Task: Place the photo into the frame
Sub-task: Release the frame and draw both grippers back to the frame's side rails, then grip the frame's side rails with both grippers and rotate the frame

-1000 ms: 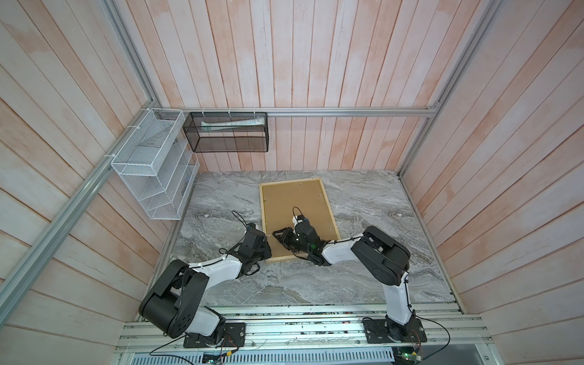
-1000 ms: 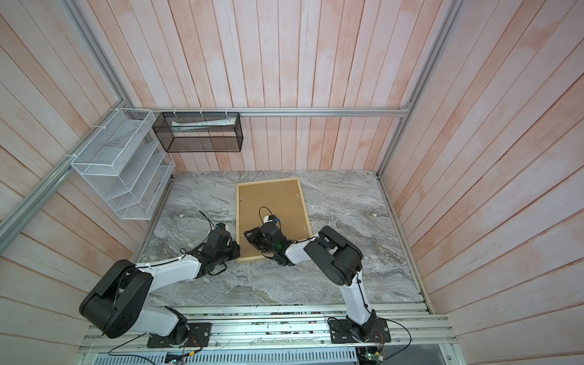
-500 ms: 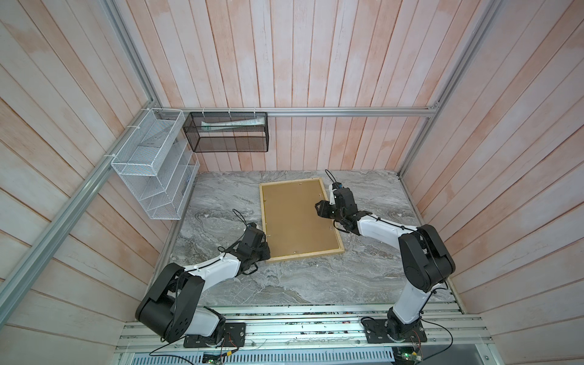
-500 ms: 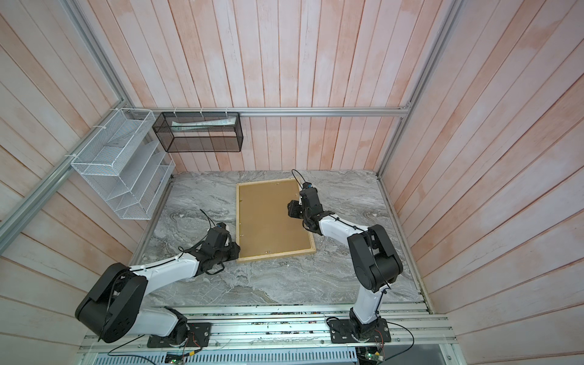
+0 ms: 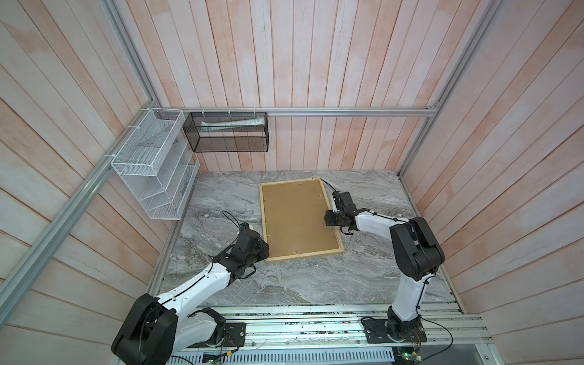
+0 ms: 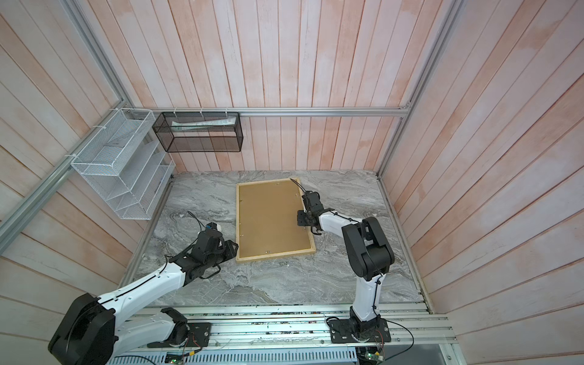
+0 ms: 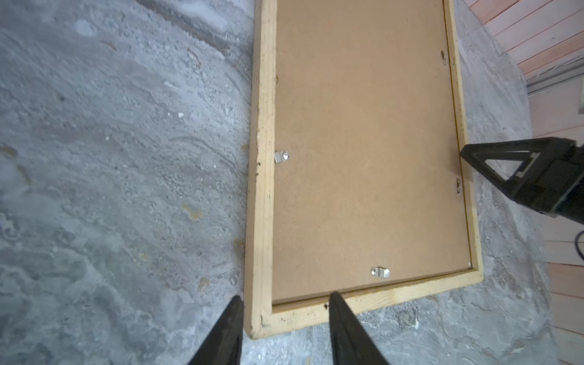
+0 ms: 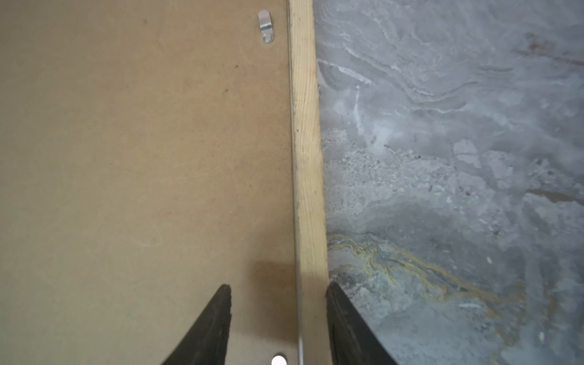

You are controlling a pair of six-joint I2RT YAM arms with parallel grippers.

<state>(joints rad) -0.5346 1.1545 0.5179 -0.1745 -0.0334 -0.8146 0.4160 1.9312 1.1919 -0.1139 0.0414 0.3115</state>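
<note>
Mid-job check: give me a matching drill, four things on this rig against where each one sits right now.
Things:
1. left claw
2. right claw
3. brown backing panel
4. black mesh basket

Places:
A. hung high at the back
B. astride the right long rail of the frame
C. at the frame's near left corner
D. lying inside the frame

Pairs: 1-C, 2-B, 3-D, 4-A.

- We count one frame (image 7: pixel 262 189).
- We count one backing panel (image 7: pixel 363 158).
- We count two: left end effector (image 7: pixel 286 297), right end effector (image 8: pixel 278 285).
- We count two: white basket (image 5: pixel 148 164), black basket (image 5: pixel 227 139).
</note>
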